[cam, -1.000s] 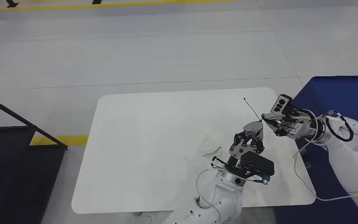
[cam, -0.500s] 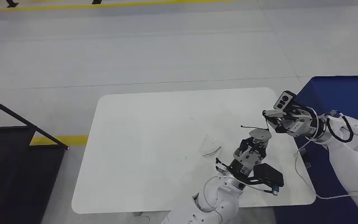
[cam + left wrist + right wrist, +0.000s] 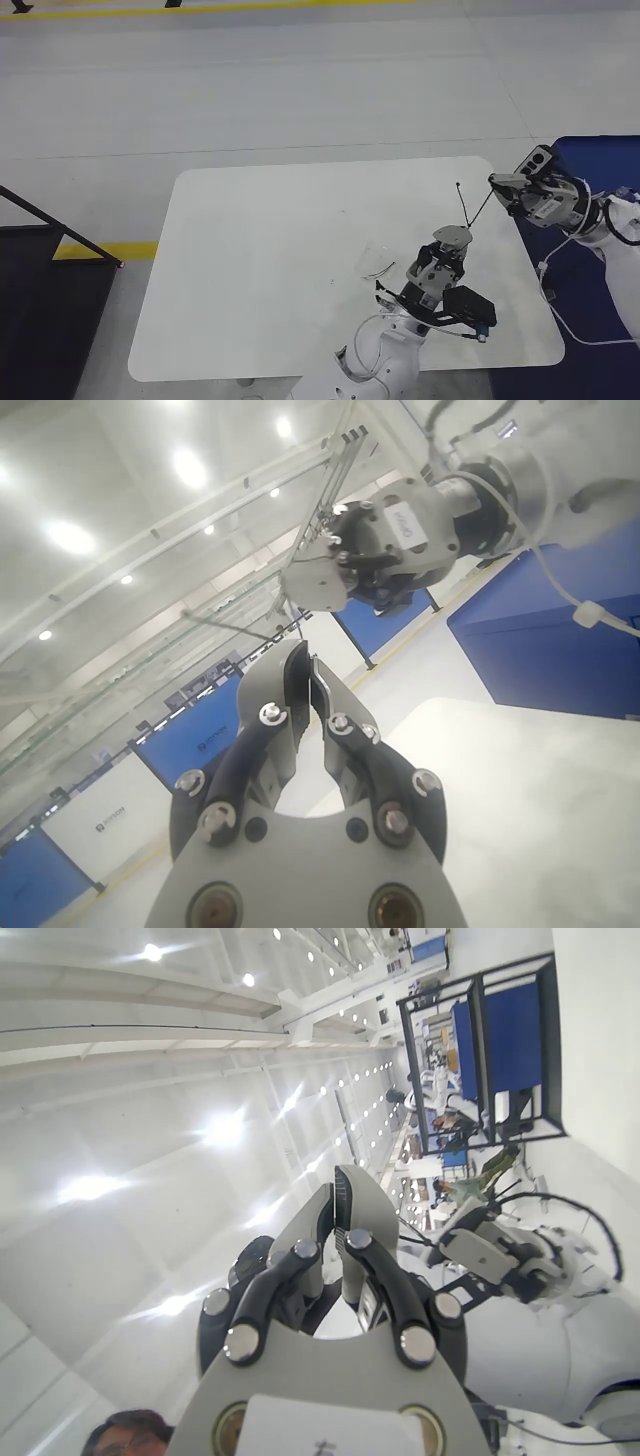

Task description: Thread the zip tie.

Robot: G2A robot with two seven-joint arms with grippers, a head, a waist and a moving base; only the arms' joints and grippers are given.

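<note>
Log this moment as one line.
left tool shut on zip tie | right tool shut on zip tie | tie bent at left tool | over table

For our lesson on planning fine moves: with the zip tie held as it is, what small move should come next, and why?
Probably swing the right gripper toward the free end of the zip tie. It and the left gripper are both shut on the tie, which bends in a V at the left gripper; the free end stands apart, seemingly unthreaded.
</note>
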